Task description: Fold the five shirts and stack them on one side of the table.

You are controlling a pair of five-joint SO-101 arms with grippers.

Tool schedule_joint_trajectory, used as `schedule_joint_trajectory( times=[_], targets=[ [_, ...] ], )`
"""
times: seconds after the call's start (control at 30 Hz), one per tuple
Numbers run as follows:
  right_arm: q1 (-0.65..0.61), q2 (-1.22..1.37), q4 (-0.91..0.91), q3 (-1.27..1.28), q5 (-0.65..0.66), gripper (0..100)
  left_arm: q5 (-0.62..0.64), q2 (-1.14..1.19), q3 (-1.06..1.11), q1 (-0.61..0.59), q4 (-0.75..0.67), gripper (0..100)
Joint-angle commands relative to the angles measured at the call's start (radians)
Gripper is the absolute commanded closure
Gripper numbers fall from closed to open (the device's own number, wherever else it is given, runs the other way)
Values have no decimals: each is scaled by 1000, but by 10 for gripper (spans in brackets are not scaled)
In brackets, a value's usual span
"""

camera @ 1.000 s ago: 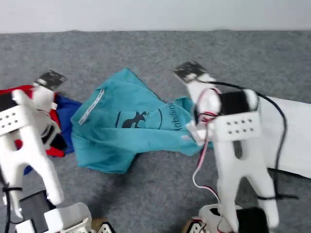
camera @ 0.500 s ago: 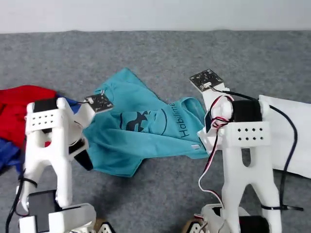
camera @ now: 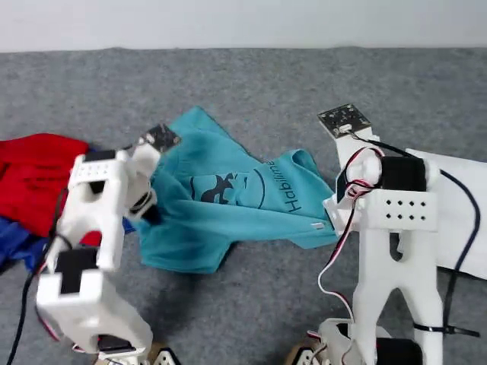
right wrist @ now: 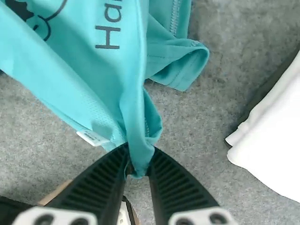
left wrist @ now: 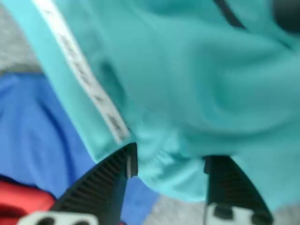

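Note:
A teal shirt (camera: 228, 198) with a dark print lies crumpled mid-table. My right gripper (right wrist: 138, 168) is shut on a bunched fold at the shirt's right edge, seen in the high view at the right gripper (camera: 329, 222). My left gripper (left wrist: 168, 164) is open at the shirt's left side, one finger (left wrist: 117, 171) on either side of the teal hem near a white-striped seam; from above the left gripper (camera: 143, 213) is mostly under its arm. A red shirt (camera: 34, 175) and a blue shirt (camera: 15, 243) lie at the left edge. A white shirt (camera: 456, 209) lies flat at the right.
The grey carpeted table (camera: 251, 84) stretches bare toward the white back wall. Blue shirt (left wrist: 42, 131) and red shirt (left wrist: 18, 199) cloth sit right beside the left gripper's finger. The white shirt (right wrist: 272, 140) edge lies close to the right gripper.
The left arm swung from over the red and blue shirts to the teal shirt's left edge. The right arm drew right, pulling the teal shirt's edge with it.

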Motion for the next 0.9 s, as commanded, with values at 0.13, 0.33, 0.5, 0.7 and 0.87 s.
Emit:
schedule_joint_trajectory(
  times=[0.13, 0.33, 0.5, 0.7, 0.87],
  targets=[
    [77, -39, -105, -11, 12, 989, 103, 170, -403, 31, 58, 783],
    [90, -39, -120, -11, 12, 989, 117, 100, -539, 71, 272, 783],
    [91, -39, -117, -11, 9, 989, 60, -9, -535, 95, 419, 783],
    [88, -39, -117, -6, 8, 989, -46, -66, -533, 124, 623, 782],
    [91, -39, -116, -6, 8, 989, -83, -64, -404, 130, 601, 779]
  ],
)
